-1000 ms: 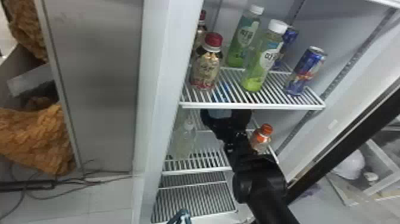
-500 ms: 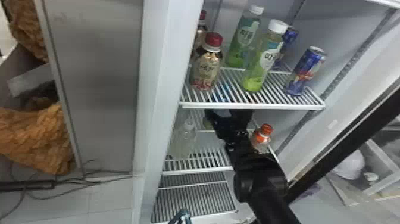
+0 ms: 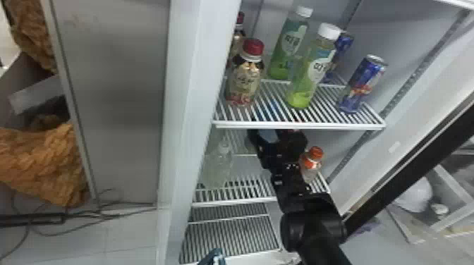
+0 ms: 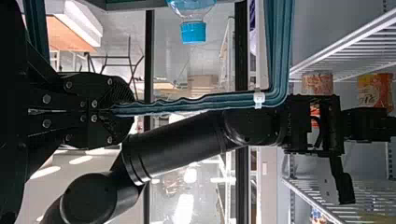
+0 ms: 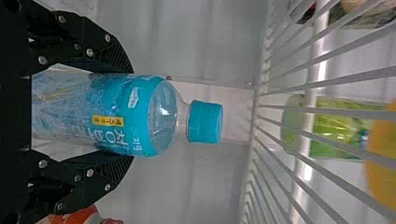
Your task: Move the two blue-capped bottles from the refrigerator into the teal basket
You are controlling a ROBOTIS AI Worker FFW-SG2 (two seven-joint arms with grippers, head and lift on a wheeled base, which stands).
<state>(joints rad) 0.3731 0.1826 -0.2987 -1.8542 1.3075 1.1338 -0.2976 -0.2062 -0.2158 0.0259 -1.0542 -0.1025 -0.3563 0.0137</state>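
Note:
My right gripper (image 3: pixel 277 141) is inside the refrigerator under the upper shelf, and some blue shows through the slats there. In the right wrist view, the right gripper (image 5: pixel 123 113) is shut on a blue-capped bottle (image 5: pixel 130 116), a finger against either side of its body, the cap beyond the fingertips. A corner of the teal basket (image 3: pixel 214 256) reaches in at the head view's bottom edge. The left wrist view has my left gripper (image 4: pixel 122 110) shut on the rim of the teal basket (image 4: pixel 210 100); another blue-capped bottle (image 4: pixel 193 31) appears within the basket's outline.
Beside the right gripper stands an orange-capped bottle (image 3: pixel 312 164); a clear bottle (image 3: pixel 220 164) is at that shelf's left. The upper shelf (image 3: pixel 299 125) above holds a red-capped bottle (image 3: pixel 245 75), green bottles (image 3: pixel 310 74) and blue cans (image 3: pixel 363 84). The refrigerator's left wall (image 3: pixel 190 105) is close by.
The right gripper's left finger has moved inward to the right, narrowing the gap as the gripper closed around the bottle. The right arm has shifted only slightly; the basket corner stays near the bottom edge.

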